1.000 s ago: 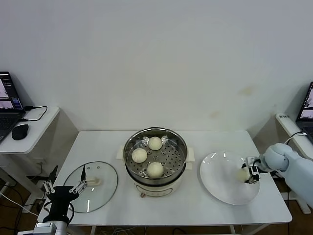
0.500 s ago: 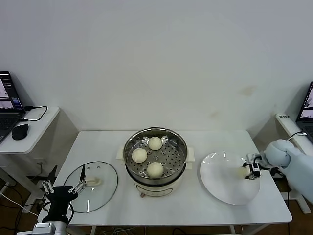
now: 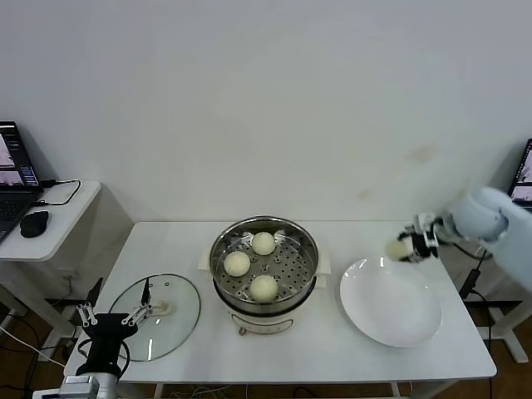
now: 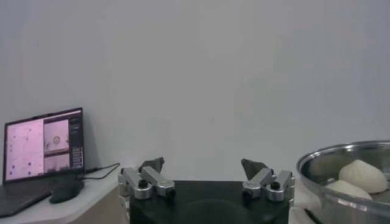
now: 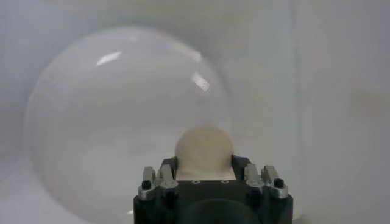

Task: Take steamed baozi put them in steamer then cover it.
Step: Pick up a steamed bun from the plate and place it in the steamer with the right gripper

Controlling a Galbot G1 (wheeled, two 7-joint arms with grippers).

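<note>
The steel steamer stands mid-table on its cream base and holds three cream-white baozi on its perforated tray. My right gripper is shut on the fourth baozi and holds it in the air above the far right part of the white plate. In the right wrist view the baozi sits between the jaws over the plate. The glass cover lies flat on the table to the left. My left gripper is open and empty at the cover's near left edge.
The steamer's rim with two baozi shows in the left wrist view. A side desk with a laptop and mouse stands to the left. Another laptop sits at the far right.
My right gripper has lifted the baozi off the plate and carried it up and toward the far side. The plate now holds nothing. The left arm has barely moved.
</note>
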